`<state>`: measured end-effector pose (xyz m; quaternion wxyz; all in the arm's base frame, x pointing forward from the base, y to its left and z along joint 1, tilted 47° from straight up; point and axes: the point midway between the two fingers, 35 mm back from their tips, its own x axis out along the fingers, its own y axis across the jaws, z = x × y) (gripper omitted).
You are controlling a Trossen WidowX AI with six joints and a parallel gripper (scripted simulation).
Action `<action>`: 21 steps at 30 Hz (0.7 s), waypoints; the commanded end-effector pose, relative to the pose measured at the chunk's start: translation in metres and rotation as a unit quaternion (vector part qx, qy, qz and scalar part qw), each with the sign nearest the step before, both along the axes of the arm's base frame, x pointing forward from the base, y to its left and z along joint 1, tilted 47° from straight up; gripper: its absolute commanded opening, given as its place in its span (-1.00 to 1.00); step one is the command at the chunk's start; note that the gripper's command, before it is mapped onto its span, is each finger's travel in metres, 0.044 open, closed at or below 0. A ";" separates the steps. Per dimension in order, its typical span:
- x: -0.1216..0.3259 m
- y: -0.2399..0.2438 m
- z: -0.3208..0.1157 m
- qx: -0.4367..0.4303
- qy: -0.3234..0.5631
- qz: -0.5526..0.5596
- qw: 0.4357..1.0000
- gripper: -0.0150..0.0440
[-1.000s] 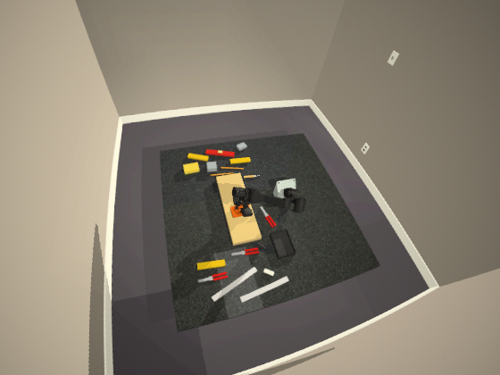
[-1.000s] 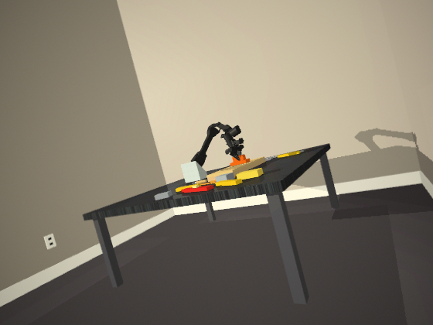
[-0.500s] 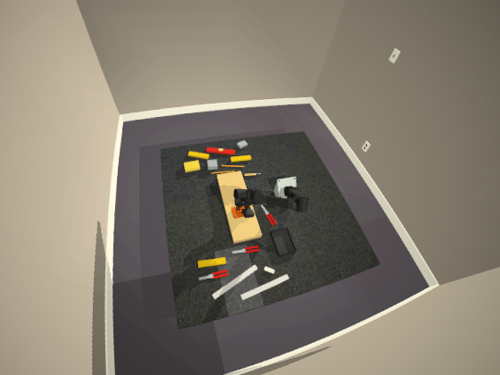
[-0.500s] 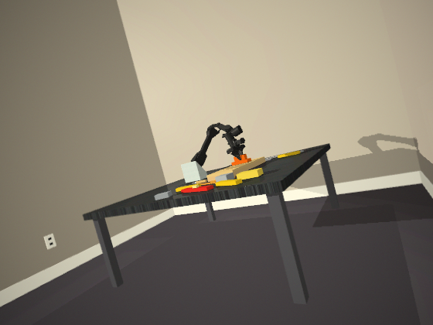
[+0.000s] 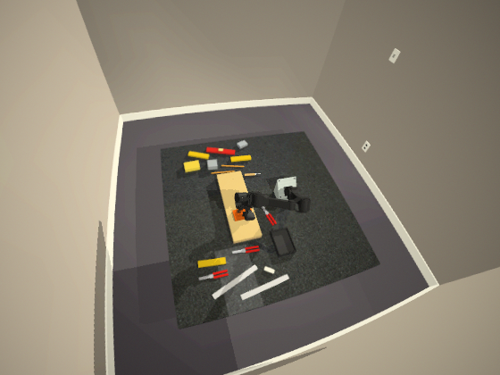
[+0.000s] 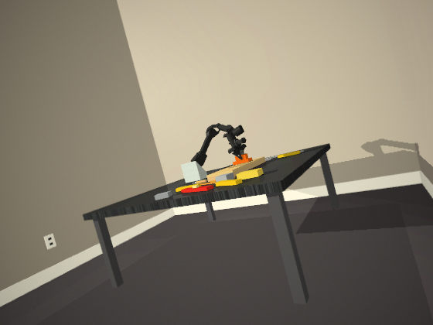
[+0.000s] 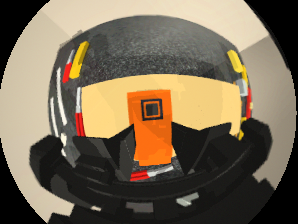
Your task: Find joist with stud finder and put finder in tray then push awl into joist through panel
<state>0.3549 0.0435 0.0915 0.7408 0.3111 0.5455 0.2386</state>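
Observation:
My gripper (image 7: 150, 123) is shut on the orange stud finder (image 5: 237, 216) (image 6: 242, 159) (image 7: 151, 145). The stud finder is upright on or just above the light wooden panel (image 5: 227, 182) (image 6: 256, 162) (image 7: 210, 100), toward the tray-side half; I cannot tell whether it touches. Its top shows a dark square with an orange outline in the wrist view. The awl (image 5: 250, 174), with a tan handle and thin metal tip, lies beyond the panel's far end in the top view. The black tray (image 5: 275, 242) stands off the panel's near right corner and looks empty. The joist is hidden. No hole is visible.
A red-handled tool (image 5: 270, 219) lies between panel and tray, another (image 5: 252, 249) by the panel's near end. White strips (image 5: 265, 287) and a yellow block (image 5: 212, 262) lie farther out. Beyond the far end are pencils (image 5: 232, 166), a red level (image 5: 214, 150) and several blocks.

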 end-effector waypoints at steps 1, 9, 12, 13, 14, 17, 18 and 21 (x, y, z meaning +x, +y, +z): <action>0.000 0.006 0.005 0.002 0.000 0.002 1.000 -0.49; 0.000 0.013 0.013 0.002 0.000 0.002 1.000 -0.49; -0.001 0.016 0.016 0.002 0.000 0.002 1.000 -0.49; -0.001 0.017 0.017 0.002 0.000 0.002 1.000 -0.49; -0.001 0.018 0.018 0.002 0.000 0.002 1.000 -0.49; -0.001 0.021 0.021 0.002 0.000 0.002 1.000 -0.49; -0.001 0.022 0.022 0.002 0.000 0.002 1.000 -0.49; -0.001 0.025 0.025 0.002 0.000 0.002 1.000 -0.49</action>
